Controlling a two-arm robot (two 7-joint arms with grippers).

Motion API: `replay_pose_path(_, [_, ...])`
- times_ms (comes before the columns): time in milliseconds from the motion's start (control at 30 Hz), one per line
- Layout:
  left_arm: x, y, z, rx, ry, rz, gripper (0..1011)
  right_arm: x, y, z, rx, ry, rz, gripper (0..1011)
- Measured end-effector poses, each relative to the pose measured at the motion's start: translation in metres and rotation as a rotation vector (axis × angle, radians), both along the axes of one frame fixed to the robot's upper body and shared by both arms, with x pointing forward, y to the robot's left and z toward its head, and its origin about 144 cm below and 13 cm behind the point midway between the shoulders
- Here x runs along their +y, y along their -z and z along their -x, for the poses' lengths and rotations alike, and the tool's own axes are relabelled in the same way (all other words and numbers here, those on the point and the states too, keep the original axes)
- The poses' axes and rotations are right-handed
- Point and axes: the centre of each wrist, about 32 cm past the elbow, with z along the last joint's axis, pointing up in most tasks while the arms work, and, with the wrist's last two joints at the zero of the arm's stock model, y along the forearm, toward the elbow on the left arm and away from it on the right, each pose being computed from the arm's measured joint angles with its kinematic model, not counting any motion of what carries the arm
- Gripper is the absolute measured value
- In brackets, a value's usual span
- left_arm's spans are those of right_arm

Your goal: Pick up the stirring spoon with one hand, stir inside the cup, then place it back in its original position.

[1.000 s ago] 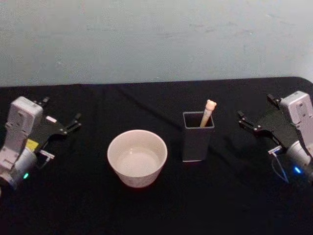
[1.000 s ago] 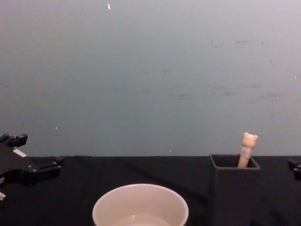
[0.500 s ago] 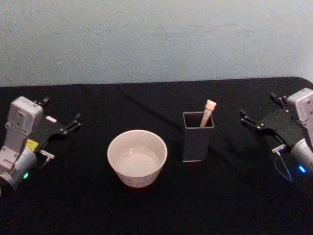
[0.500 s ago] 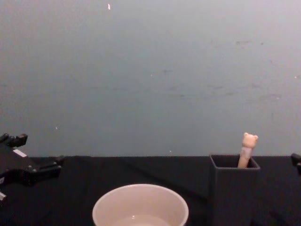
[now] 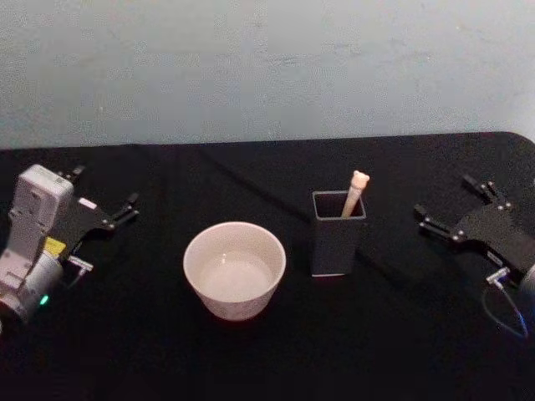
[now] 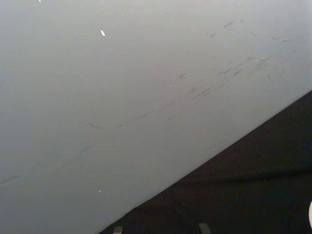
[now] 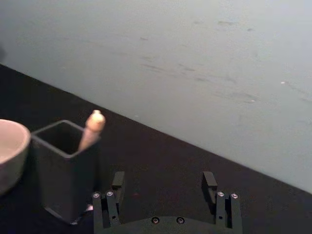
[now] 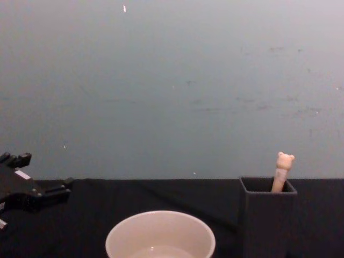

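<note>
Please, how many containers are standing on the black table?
2: the cream cup near the middle of the table, and the dark square holder beside it on the robot's right, with the stirring spoon standing inside. None seems hidden.

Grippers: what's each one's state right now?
Left gripper: open, holding nothing.
Right gripper: open, holding nothing.

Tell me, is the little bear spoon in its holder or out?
In. The stirring spoon leans inside the dark holder, its bear-topped handle poking above the rim.
</note>
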Motion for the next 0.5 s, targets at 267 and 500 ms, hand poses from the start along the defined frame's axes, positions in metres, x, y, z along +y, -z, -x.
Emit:
replay_pose_path(267, [0.0, 0.0, 0.0, 0.0, 0.0, 0.0, 1001, 0.004, -0.003, 0.006, 0.032, -0.119, -0.088, 1000])
replay_pose_path(500, [0.0, 0.0, 0.0, 0.0, 0.0, 0.0, 1001, 0.017, -0.006, -0.003, 0.043, -0.197, -0.134, 1000])
